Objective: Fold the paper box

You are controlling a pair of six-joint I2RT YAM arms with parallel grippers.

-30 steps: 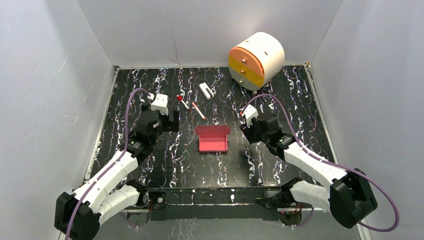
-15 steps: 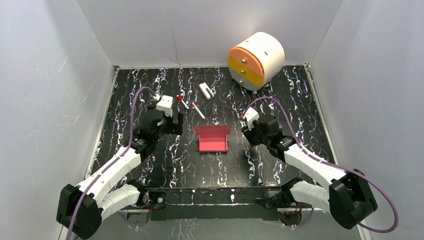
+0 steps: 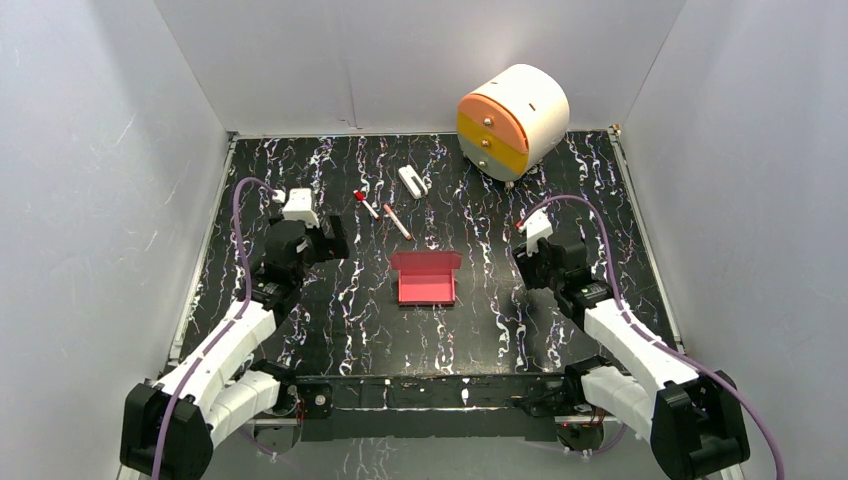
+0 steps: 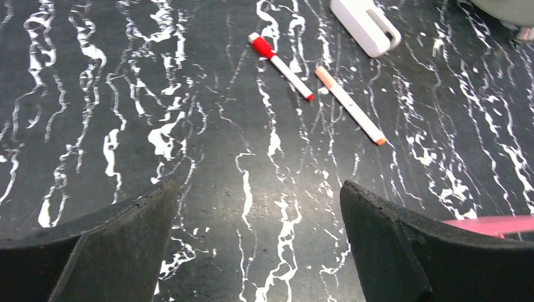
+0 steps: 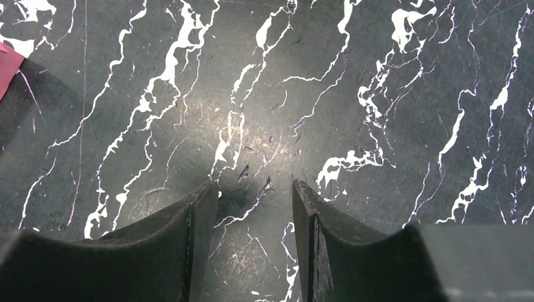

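arm bases: both bolted at the near edge of the tabletop [image 3: 470,210], black with white marble veins; purple cable runs along each arm
left arm: reaches forward up the left side, wrist turned in toward centre
left hand [image 3: 335,240]: fingers spread wide, nothing between them; in the wrist view [image 4: 258,189] only bare tabletop shows in the gap; hovering, not touching anything
right arm: reaches forward up the right side, wrist angled down
right hand [image 3: 528,272]: fingers part-way apart, nothing pinched; wrist view [image 5: 253,185] shows bare tabletop between the tips, held low over the surface
paper box [image 3: 427,278]: pink-red card, lying on the tabletop at centre, between the two hands and apart from both; near part a lighter pink rectangle, far part darker red with small tabs at its ends; how far it is folded, cannot tell
paper box, wrist views: a pink edge shows past the left hand's right finger [image 4: 497,224]; a pink corner at the left border of the right wrist view [image 5: 7,63]
red-capped pen [image 3: 366,203]: lying flat beyond the box, left of centre, diagonal [image 4: 280,66]
second pen [image 3: 397,221]: white with orange-pink ends, just beside the red-capped one, roughly parallel, not touching [image 4: 350,105]
white block [image 3: 412,181]: small, rounded, lying farther back than the pens [image 4: 365,26]
drawer unit [image 3: 512,120]: round, white, orange and yellow fronts, far right corner, tilted
walls: plain pale panels on the left, back and right
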